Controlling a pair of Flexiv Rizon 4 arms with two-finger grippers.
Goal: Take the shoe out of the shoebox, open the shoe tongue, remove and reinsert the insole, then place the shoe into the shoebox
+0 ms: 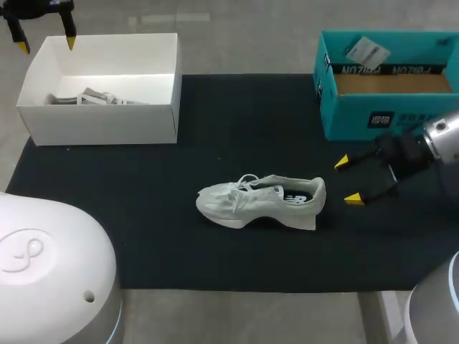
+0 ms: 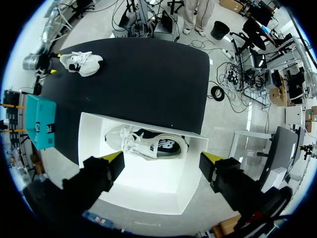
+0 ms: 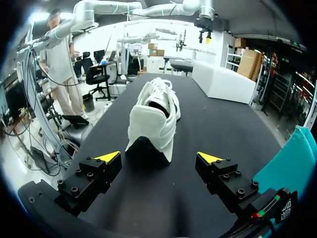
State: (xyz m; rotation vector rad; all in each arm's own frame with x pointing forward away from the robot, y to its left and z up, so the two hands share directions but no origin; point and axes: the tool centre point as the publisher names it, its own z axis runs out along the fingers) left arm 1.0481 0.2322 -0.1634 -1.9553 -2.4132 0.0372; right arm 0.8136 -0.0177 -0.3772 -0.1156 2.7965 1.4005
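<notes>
Space between the yellow tips of your right gripper [image 1: 347,180] is wide, and you hold nothing in it; both tips hang free, low over the black mat [image 1: 237,122]. The shoe [image 1: 262,202] stands just ahead of this gripper on the mat, out of any box, upright on its sole, with its heel turned to the tips and its toe pointing to your left side. In the right wrist view the padded heel of the shoe [image 3: 153,116] faces the right gripper [image 3: 159,157] without touching either tip. The shoe is pale, of soft fabric, with white laces, a thick wedge sole and a dark inner lining. Your left gripper [image 1: 47,44] is also wide apart and carries nothing; it hangs above the white box [image 1: 107,125], a plain box of smooth card with straight walls and no lid. In the left wrist view, the second shoe [image 2: 148,144] lies inside this box below the left gripper [image 2: 165,158], close to one wall. The teal box [image 1: 358,115] stands at your right, on the far edge of the mat, and its floor is brown cardboard.
</notes>
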